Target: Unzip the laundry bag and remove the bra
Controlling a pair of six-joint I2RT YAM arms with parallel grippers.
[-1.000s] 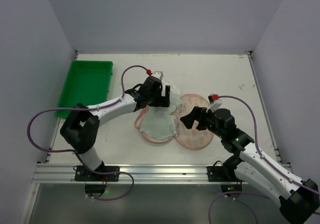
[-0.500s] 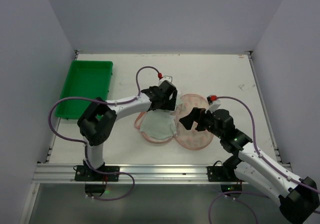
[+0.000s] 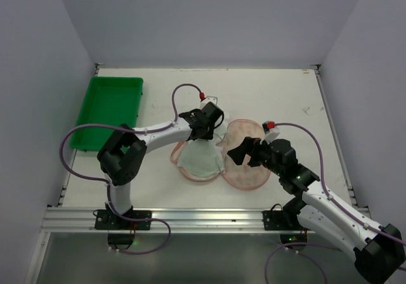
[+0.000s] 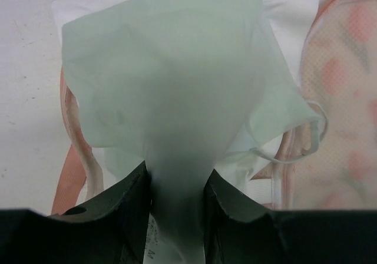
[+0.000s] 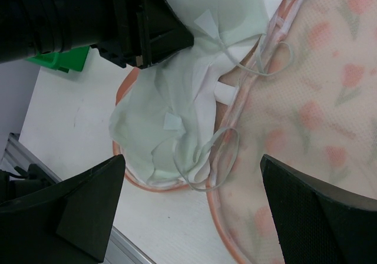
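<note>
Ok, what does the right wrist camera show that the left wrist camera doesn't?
Only the right wrist view shows the left tool from outside, thin strap loops, a corner of the green tray and the open right tool. Only the left wrist view shows, up close, the left tool's fingers pinching the fabric. Both show the pale green bra and the flower-printed laundry bag with its pink edging.
</note>
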